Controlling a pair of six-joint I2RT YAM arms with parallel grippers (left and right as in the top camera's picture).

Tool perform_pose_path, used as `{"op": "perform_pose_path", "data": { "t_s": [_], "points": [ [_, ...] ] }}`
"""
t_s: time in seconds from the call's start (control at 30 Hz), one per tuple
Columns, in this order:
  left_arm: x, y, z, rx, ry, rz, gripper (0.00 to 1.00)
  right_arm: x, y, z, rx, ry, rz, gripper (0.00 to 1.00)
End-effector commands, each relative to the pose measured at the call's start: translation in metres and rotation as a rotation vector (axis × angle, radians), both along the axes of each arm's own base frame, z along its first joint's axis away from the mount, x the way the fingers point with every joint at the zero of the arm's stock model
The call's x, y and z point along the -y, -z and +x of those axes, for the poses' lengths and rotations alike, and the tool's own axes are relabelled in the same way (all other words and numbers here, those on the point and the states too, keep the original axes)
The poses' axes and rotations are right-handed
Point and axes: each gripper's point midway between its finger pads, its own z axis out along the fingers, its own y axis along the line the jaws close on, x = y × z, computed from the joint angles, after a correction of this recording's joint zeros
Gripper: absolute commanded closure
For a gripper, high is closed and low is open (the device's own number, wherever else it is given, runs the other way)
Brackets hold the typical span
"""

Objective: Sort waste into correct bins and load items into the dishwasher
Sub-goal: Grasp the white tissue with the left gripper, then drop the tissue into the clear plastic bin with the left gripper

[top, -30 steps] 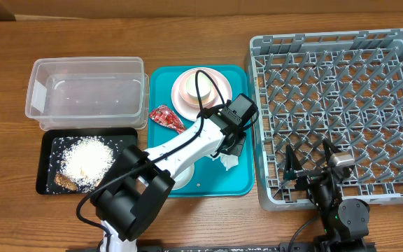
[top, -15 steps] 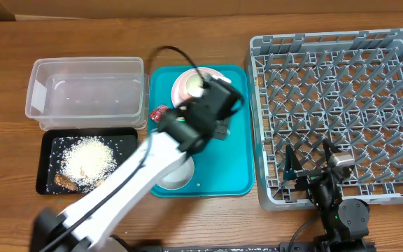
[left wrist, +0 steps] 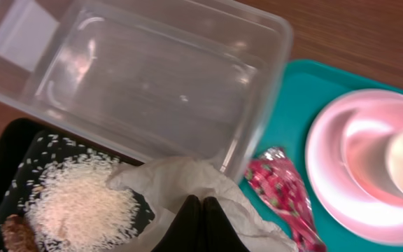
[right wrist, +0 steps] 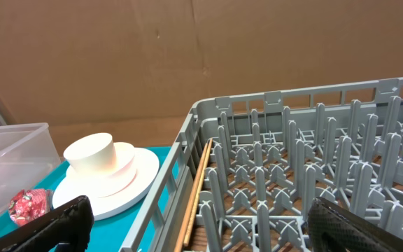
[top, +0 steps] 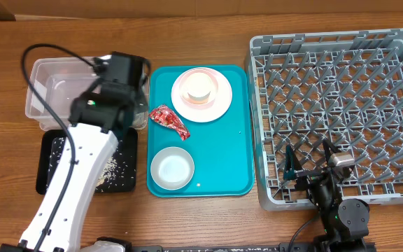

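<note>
Presently left gripper [left wrist: 201,222] clenched on crumpled white napkin [left wrist: 187,183], creased, limp; red shiny wrapper [left wrist: 283,198] lay at its 3 o'clock; right gripper [right wrist: 201,227] stood splayed, empty.

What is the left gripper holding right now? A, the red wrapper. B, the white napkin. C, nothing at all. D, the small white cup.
B: the left gripper is shut on the white napkin, while the red wrapper lies loose on the teal tray.
</note>
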Motion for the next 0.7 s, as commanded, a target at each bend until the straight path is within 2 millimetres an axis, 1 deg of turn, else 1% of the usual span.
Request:
{"op": "perform_pose_path", "data": {
  "t_s": [0.0,0.13,0.2,0.37,0.43,0.47,0.5,0.53,0.57,0.6,0.63,0.67],
  "points": [
    [-0.02,0.013,0.008,-0.023,-0.08,-0.03,0.96,0.002,0.001,0.0,0.007,0.009,0.006,0.0],
    [-0.044,0.034,0.018,-0.062,-0.15,-0.028,0.96,0.002,0.001,0.0,0.007,0.009,0.006,0.0],
    [-0.055,0.049,0.026,-0.079,-0.182,-0.024,0.96,0.002,0.001,0.0,0.007,0.009,0.006,0.0],
    [-0.074,0.073,0.039,-0.101,-0.23,-0.023,0.96,0.002,0.001,0.0,0.007,0.009,0.006,0.0],
    [-0.08,0.082,0.043,-0.105,-0.244,-0.024,0.93,0.002,0.001,0.0,0.007,0.009,0.006,0.0],
    [-0.082,0.085,0.045,-0.106,-0.249,-0.024,0.9,0.002,0.001,0.0,0.007,0.009,0.006,0.0],
    [-0.083,0.088,0.047,-0.107,-0.253,-0.024,0.85,0.002,0.001,0.0,0.007,0.009,0.006,0.0],
    [-0.085,0.089,0.049,-0.102,-0.255,-0.024,0.76,0.002,0.001,0.0,0.007,0.009,0.006,0.0],
    [-0.085,0.09,0.051,-0.097,-0.254,-0.023,0.6,0.002,0.001,0.0,0.007,0.009,0.006,0.0],
    [-0.085,0.089,0.053,-0.09,-0.247,-0.02,0.32,0.002,0.001,0.0,0.007,0.009,0.006,0.0],
    [-0.085,0.087,0.056,-0.079,-0.237,-0.017,0.19,0.002,0.001,0.0,0.007,0.009,0.006,0.0],
    [-0.085,0.085,0.059,-0.069,-0.227,-0.016,0.15,0.002,0.001,0.0,0.007,0.009,0.006,0.0]
  ]
}}
